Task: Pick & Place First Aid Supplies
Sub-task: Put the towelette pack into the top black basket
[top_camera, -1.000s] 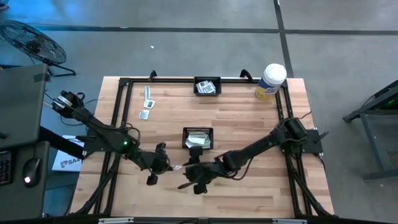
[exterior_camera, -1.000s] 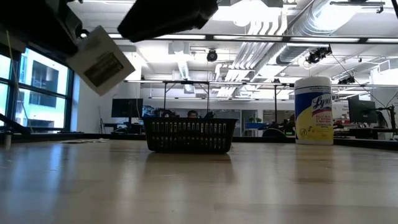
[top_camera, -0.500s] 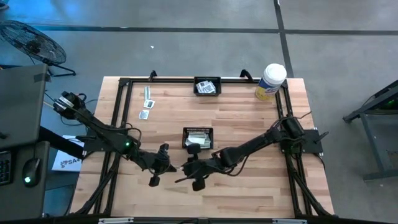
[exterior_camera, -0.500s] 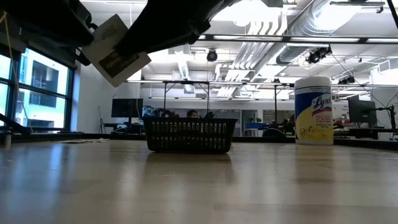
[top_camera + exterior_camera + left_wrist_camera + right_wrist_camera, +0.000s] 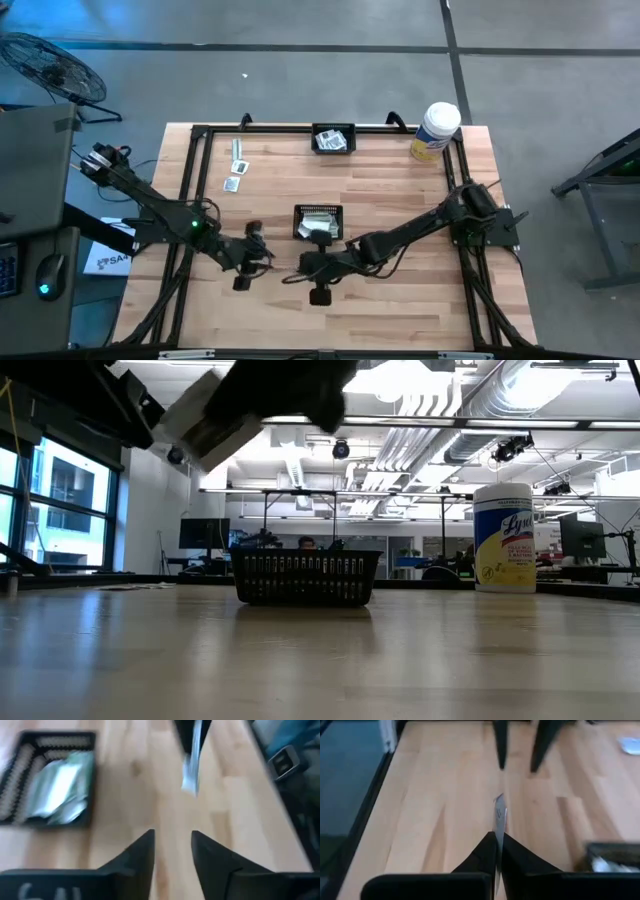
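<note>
On the near half of the desk (image 5: 400, 310), two tools are seen facing each other above bare wood. The right tool (image 5: 496, 851) is pinched tight on a thin white packet (image 5: 499, 820), which is held edge-on and clear of the boards. The left tool (image 5: 172, 852) is parted to a narrow gap with nothing between its fingers, just beside the packet.

The step in hand is judged to be a hand-over just made, with carriage to a basket to come. It would be done well if the pinch were kept firm, the left tool were drawn clear before any swing, and the packet were lowered inside the basket walls before release, since so light a flat thing is likely to flutter or slide.

The packet appears to be paper, flat and stiff enough to stand from the grip. The desk is pale butcher-block planking, smooth, framed by black rails.

Just beyond the tools, a small black basket (image 5: 318, 221) with slotted walls is seen holding pale green-and-white strips. Farther off, loose packets (image 5: 236, 166) lie flat near the left rail, a second basket (image 5: 332, 139) sits at the far edge, and a white-and-yellow canister (image 5: 435, 132) stands upright at the far right corner.
</note>
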Controlling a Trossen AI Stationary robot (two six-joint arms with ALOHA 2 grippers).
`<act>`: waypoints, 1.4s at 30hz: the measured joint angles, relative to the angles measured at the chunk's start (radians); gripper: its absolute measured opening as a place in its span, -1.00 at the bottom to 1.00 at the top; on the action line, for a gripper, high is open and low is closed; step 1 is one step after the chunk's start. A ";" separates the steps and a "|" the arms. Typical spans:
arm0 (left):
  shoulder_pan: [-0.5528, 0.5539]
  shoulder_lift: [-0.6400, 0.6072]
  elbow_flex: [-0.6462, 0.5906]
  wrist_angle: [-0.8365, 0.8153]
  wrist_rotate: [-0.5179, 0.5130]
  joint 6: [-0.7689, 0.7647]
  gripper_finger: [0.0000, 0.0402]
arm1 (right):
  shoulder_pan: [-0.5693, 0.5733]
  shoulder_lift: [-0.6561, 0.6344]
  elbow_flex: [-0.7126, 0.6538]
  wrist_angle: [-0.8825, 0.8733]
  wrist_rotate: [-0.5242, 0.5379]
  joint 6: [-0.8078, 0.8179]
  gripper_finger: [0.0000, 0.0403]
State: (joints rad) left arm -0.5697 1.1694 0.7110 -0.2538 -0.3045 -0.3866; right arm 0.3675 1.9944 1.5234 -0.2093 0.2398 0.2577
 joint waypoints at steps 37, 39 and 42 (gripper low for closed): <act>0.061 -0.025 -0.150 -0.059 -0.472 -0.274 -0.20 | -0.987 0.086 0.000 -0.171 -0.278 0.428 -0.95; 0.061 -0.025 -0.150 -0.055 -0.473 -0.274 -0.20 | -0.992 0.088 0.000 -0.178 -0.272 0.428 -0.89; 0.061 -0.025 -0.150 -0.054 -0.491 -0.276 -0.20 | -0.998 0.088 0.000 -0.164 -0.272 0.393 -0.73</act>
State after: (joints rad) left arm -0.5083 1.1439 0.5606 -0.3080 -0.7956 -0.6623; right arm -0.6301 2.0824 1.5230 -0.3730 -0.0320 0.6509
